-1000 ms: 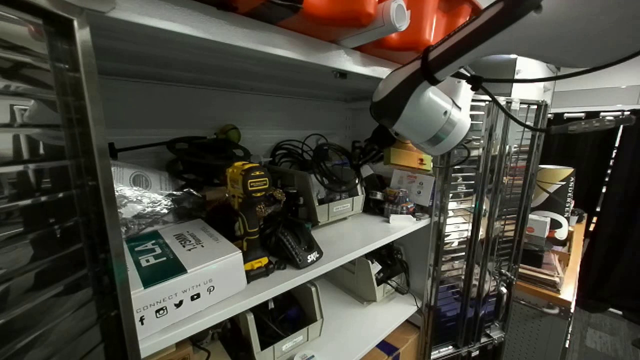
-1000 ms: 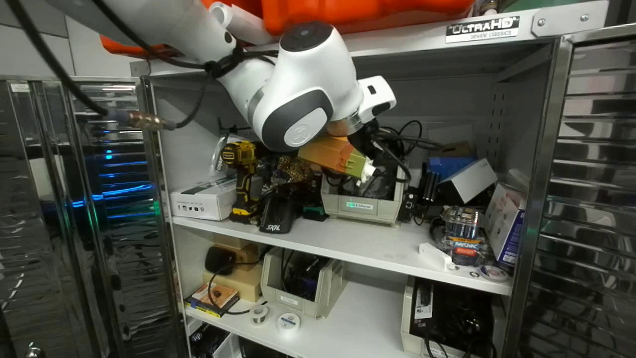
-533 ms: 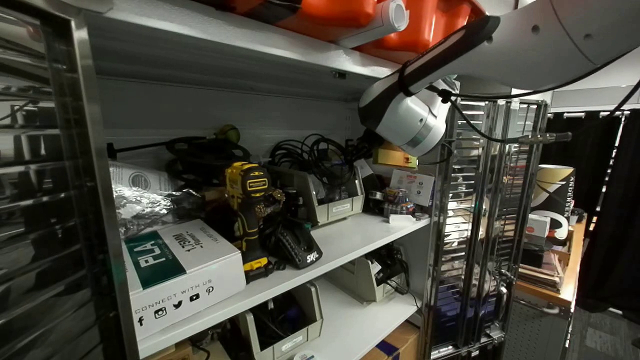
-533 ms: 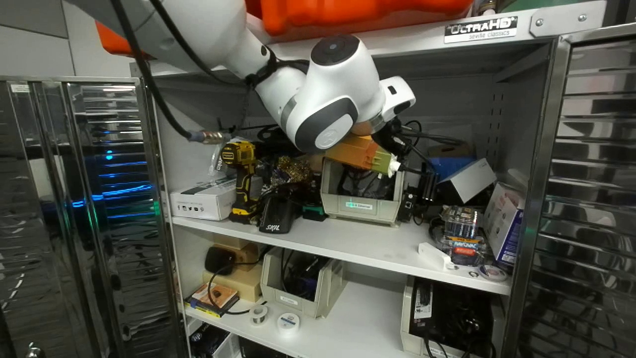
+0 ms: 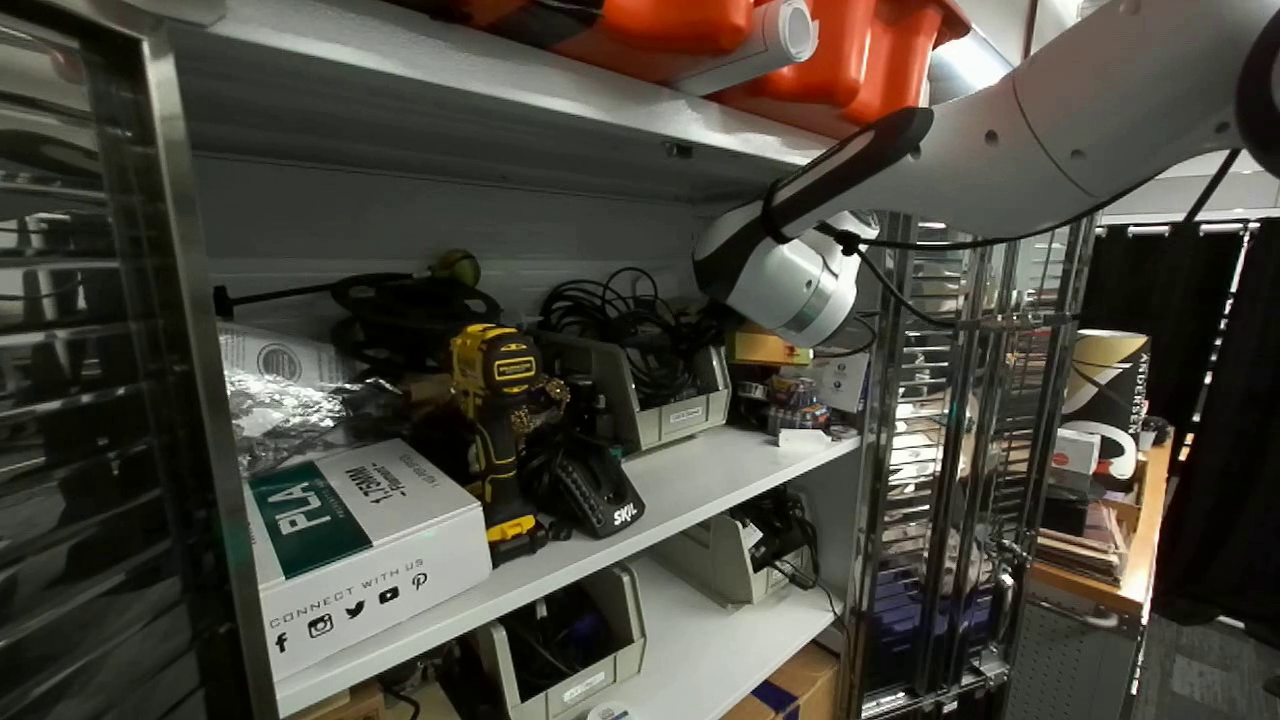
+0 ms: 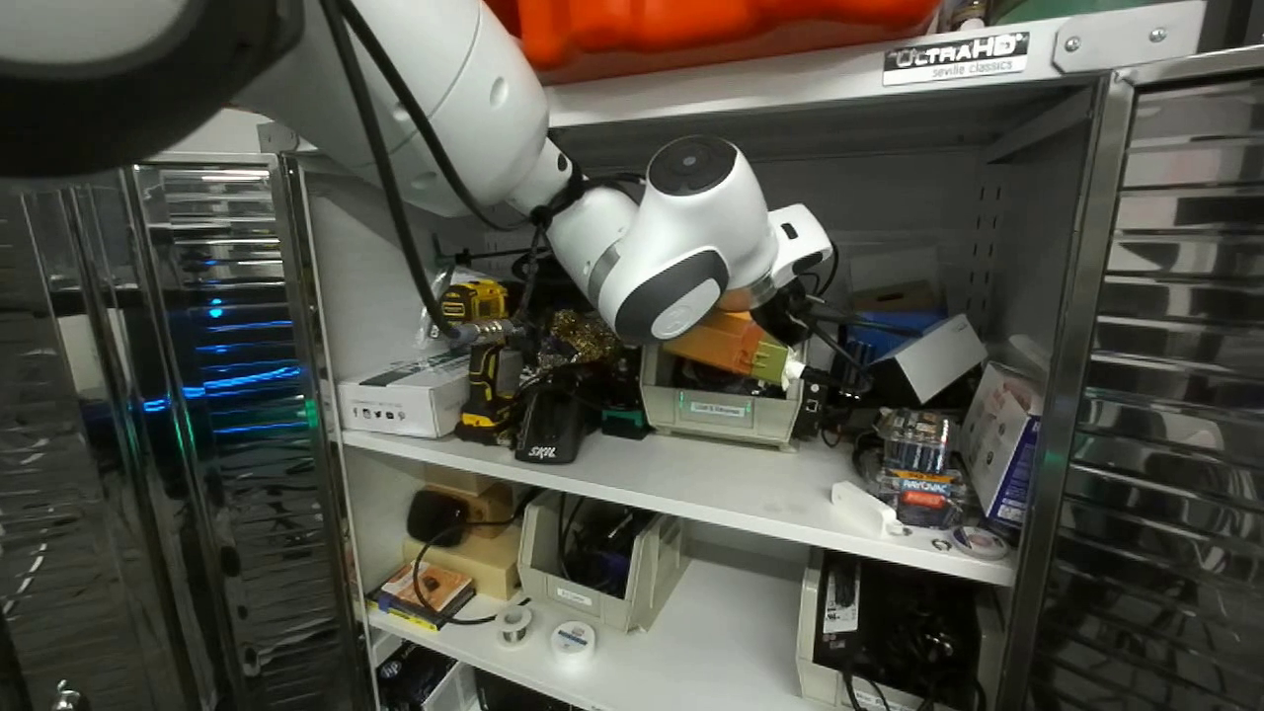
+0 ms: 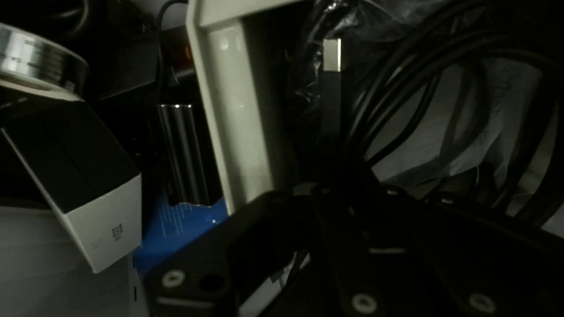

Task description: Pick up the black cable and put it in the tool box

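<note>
Black cable [image 7: 387, 90]: gathered in loops within the mouth of the light grey bin [image 6: 731, 431] on the shelf [image 6: 711, 479], with a metal-tipped plug [image 7: 331, 83] just beside the loops in the wrist view. Gripper [image 7: 337, 187]: narrow, holding the cable; contact surfaces lost in deep shadow. Arm [image 6: 681, 237]: extended over the shelf, wrist [image 6: 800, 242] tilted above the bin, orange-and-green block [image 6: 726, 348] beside the wrist and covering part of the bin mouth in an exterior view. Bin label [image 6: 716, 407]: only partly legible. Same shelf: yellow-and-black drill [image 5: 495, 420], upright between the white box [image 5: 375, 560] marked PLA and the black charger [image 5: 600, 495] marked SKIL; battery packs [image 6: 923, 479] near the opposite end, well apart from the drill. Shelf below [image 6: 731, 612]: two further bins [image 6: 604, 607] with dark contents, largely in shadow.
</note>
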`<state>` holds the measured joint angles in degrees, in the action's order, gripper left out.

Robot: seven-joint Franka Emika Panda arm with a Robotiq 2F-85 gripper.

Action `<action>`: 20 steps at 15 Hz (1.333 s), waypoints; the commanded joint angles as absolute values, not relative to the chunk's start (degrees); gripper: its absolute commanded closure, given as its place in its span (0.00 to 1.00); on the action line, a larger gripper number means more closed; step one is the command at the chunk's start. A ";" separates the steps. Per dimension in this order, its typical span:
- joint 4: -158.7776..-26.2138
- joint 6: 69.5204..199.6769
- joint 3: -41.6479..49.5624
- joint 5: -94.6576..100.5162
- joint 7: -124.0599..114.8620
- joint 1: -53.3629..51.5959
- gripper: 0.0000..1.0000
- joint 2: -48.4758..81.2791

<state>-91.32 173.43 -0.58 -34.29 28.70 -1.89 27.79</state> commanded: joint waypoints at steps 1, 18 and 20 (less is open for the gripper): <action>-87.03 172.45 -1.75 -34.10 29.36 -1.56 0.90 29.70; -117.39 143.77 0.58 -20.49 18.11 -0.83 0.00 -1.65; -121.93 134.66 0.92 -17.63 16.57 -0.16 0.00 -7.13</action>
<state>-113.05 143.82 1.02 -21.92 20.00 -1.28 2.76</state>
